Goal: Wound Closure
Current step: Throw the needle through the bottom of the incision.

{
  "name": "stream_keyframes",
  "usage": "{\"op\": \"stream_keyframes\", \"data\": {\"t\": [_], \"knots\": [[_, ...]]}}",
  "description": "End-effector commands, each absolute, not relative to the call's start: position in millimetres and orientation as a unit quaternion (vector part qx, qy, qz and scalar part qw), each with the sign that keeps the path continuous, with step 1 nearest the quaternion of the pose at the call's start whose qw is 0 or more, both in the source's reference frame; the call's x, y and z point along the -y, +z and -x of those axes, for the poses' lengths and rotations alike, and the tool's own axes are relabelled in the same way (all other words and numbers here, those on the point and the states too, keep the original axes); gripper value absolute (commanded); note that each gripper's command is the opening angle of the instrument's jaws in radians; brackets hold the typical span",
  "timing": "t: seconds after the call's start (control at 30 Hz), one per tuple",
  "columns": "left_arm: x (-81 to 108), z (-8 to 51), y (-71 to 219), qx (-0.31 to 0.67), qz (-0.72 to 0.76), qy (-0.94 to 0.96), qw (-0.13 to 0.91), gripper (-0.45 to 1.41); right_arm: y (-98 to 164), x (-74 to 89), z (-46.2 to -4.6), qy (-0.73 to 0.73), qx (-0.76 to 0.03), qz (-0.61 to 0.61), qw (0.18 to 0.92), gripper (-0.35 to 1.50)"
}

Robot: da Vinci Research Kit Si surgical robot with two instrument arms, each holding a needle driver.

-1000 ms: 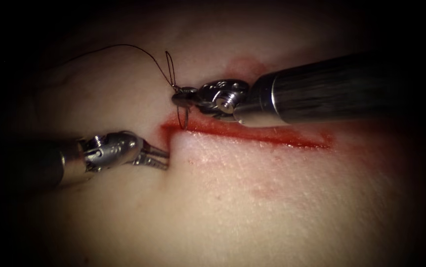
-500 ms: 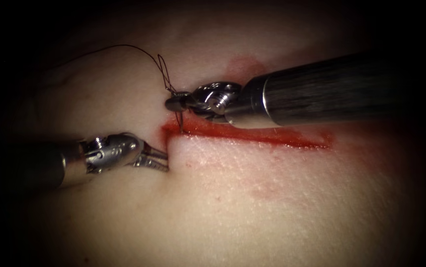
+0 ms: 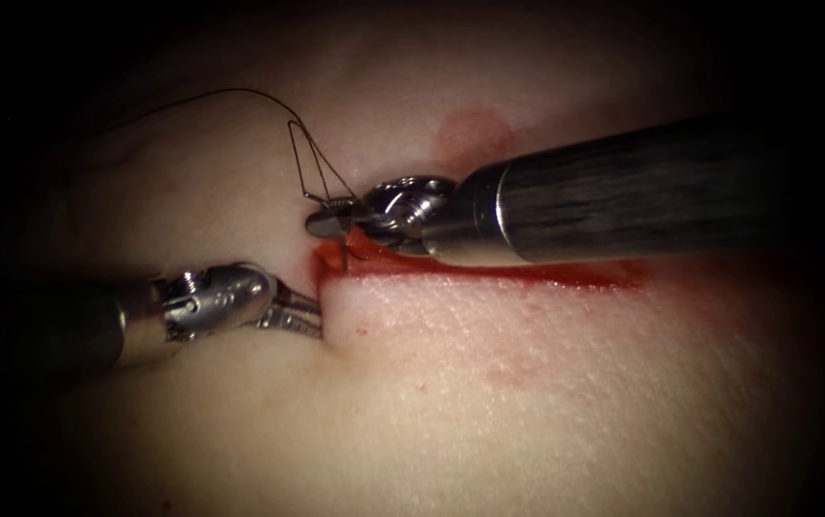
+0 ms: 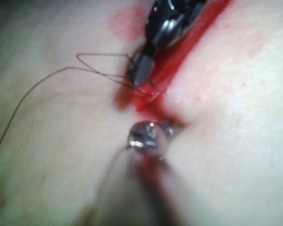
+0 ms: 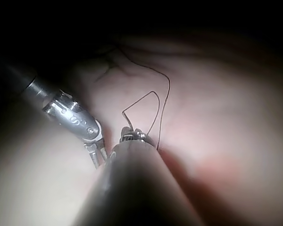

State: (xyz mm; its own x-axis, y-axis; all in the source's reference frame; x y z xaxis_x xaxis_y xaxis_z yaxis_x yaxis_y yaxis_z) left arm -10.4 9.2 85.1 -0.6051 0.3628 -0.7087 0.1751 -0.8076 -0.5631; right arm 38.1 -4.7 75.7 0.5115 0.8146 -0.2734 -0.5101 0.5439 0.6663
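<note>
Right tool [image 3: 322, 224]: jaws closed on the needle [image 3: 307, 158] at the cut's [image 3: 489, 273] 9 o'clock end. Left tool [image 3: 302, 314]: jaws pressed into tissue [image 3: 527, 402]; state cannot be determined. Needle discernible in the right jaws.

At the right of the endoscope frame, the right arm's dark, faintly streaked cylindrical shaft [image 3: 623, 191] ends in a polished steel collar and rounded wrist joint [image 3: 403, 203]. At the left, the left arm's shiny silver wrist housing [image 3: 216, 295] carries small screws and slim grey fingers [image 3: 290, 314].
</note>
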Motion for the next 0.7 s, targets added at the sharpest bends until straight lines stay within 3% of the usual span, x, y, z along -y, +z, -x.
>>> {"op": "stream_keyframes", "data": {"t": [0.03, 0.7], "knots": [[-8.9, 10.9, 85.8, 0.306, 0.441, 0.842, 0.054, -0.16, 76.1, 5.4, -38.8, 0.401, -0.290, -0.264, 0.828, -0.35], [-9.2, 10.7, 85.6, 0.307, 0.442, 0.841, 0.054, -0.16, 75.8, 9.5, -38.9, 0.404, -0.274, -0.292, 0.822, -0.35]]}}
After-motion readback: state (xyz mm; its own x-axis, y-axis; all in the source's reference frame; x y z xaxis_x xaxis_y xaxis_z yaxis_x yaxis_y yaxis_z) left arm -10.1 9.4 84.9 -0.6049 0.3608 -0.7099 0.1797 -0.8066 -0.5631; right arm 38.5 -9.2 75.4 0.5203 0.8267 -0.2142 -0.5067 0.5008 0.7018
